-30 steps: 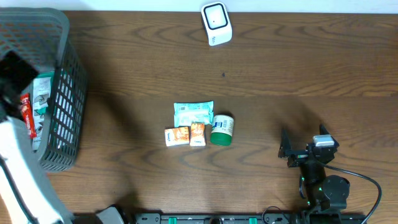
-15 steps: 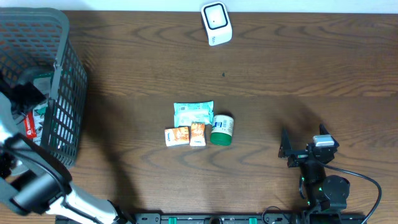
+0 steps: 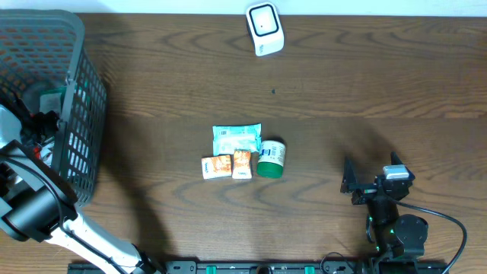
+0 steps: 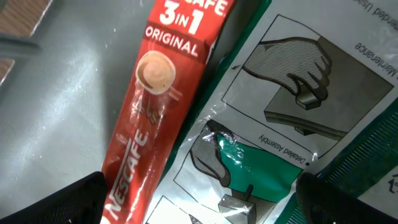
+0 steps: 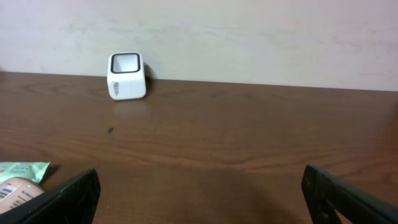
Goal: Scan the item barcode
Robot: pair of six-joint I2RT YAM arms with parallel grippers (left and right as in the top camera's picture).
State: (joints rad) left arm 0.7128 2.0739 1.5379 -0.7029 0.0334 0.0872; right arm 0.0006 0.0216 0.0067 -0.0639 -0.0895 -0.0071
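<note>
My left gripper (image 3: 39, 124) is down inside the grey basket (image 3: 82, 114) at the table's left edge. It is open, and its dark fingertips (image 4: 65, 200) stand wide apart. Just below it lie a red Nescafe 3in1 sachet (image 4: 155, 106) and a white-and-green packet with line drawings (image 4: 283, 112); nothing is gripped. The white scanner (image 3: 265, 29) stands at the far edge of the table and also shows as the scanner (image 5: 126, 76) in the right wrist view. My right gripper (image 3: 370, 173) rests open at the near right, with only bare table between its fingers.
Mid-table lie a teal packet (image 3: 237, 138), a green-lidded jar (image 3: 272, 158) and two orange sachets (image 3: 227, 165). The right wrist view catches the packet (image 5: 22, 168) and jar (image 5: 17, 190) at its lower left. The basket's mesh walls close round my left gripper.
My left arm has swung over the basket and its gripper has gone deeper among the items there. The right arm and the items on the table have not moved.
</note>
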